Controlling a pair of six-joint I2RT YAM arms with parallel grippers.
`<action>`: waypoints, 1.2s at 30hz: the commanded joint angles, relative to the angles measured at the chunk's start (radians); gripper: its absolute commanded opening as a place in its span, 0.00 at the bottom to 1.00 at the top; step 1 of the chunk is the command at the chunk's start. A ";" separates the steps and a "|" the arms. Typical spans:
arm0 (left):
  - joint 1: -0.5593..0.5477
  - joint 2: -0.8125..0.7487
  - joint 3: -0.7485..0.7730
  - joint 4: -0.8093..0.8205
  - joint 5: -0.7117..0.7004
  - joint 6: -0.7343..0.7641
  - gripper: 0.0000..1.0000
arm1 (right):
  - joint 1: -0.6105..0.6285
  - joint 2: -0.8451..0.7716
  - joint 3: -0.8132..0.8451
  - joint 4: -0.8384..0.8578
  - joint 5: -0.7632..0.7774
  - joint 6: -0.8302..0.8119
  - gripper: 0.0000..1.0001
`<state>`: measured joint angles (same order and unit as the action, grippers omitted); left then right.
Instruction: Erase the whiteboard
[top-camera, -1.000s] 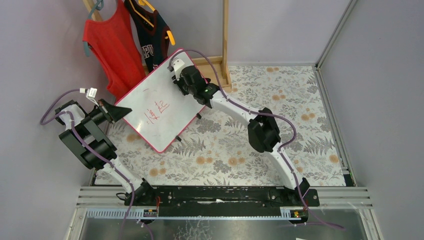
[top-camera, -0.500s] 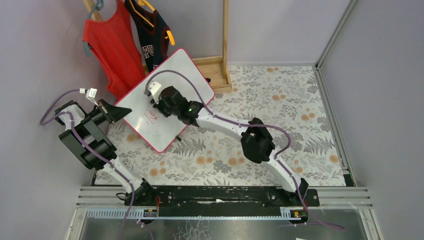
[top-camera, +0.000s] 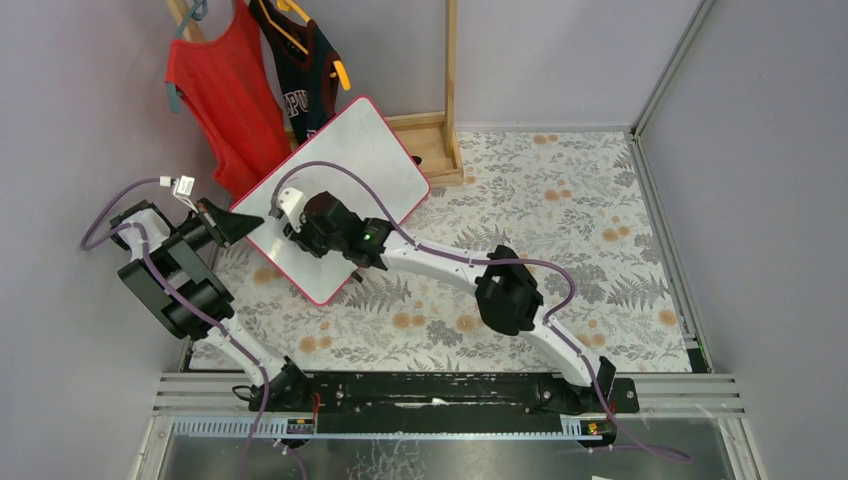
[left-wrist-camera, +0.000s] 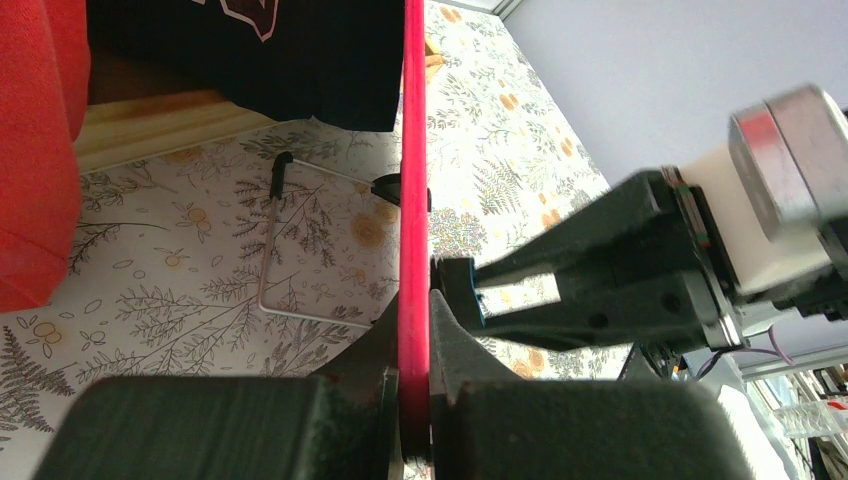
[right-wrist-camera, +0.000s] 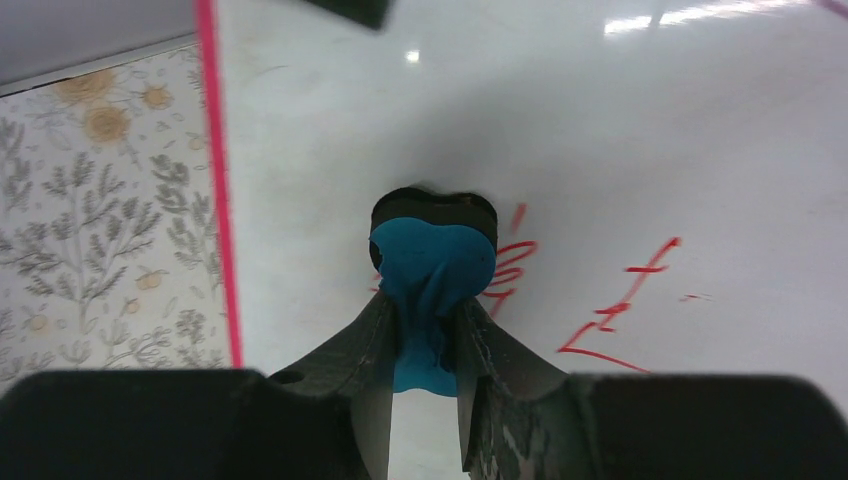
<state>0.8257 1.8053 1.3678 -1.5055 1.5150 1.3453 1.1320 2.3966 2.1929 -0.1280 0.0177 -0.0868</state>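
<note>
The whiteboard (top-camera: 375, 160), white with a thin pink-red frame, leans tilted at the back left of the table. My left gripper (top-camera: 238, 222) is shut on its left edge; the red frame (left-wrist-camera: 414, 200) runs straight between the jaws of the left gripper (left-wrist-camera: 415, 335). My right gripper (top-camera: 298, 232) hangs over the board's lower left part, shut on a blue eraser (right-wrist-camera: 435, 250) that presses against the white surface. The right gripper (right-wrist-camera: 430, 305) has red marker strokes (right-wrist-camera: 615, 315) just to its right, and a few show beside the eraser.
A red shirt (top-camera: 225, 90) and a dark shirt (top-camera: 300, 60) hang on a wooden rack (top-camera: 450, 80) right behind the board. The board's wire stand (left-wrist-camera: 270, 255) rests on the floral tablecloth (top-camera: 560, 190). Walls close in at the left and right.
My right gripper has swept with the eraser from the board's far upper corner down and left over the red writing. The left arm has kept its hold and place.
</note>
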 joint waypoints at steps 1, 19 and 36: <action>0.004 0.013 -0.033 0.050 -0.150 0.054 0.00 | -0.063 0.015 0.065 -0.001 0.047 -0.016 0.00; 0.004 0.019 -0.022 0.051 -0.151 0.045 0.00 | -0.293 -0.016 0.020 -0.022 0.122 0.006 0.00; 0.005 -0.001 -0.022 0.051 -0.149 0.034 0.00 | -0.191 0.061 0.168 -0.070 0.050 0.064 0.00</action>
<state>0.8257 1.8042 1.3663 -1.5032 1.5135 1.3422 0.8894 2.4226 2.2978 -0.2127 0.0608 -0.0254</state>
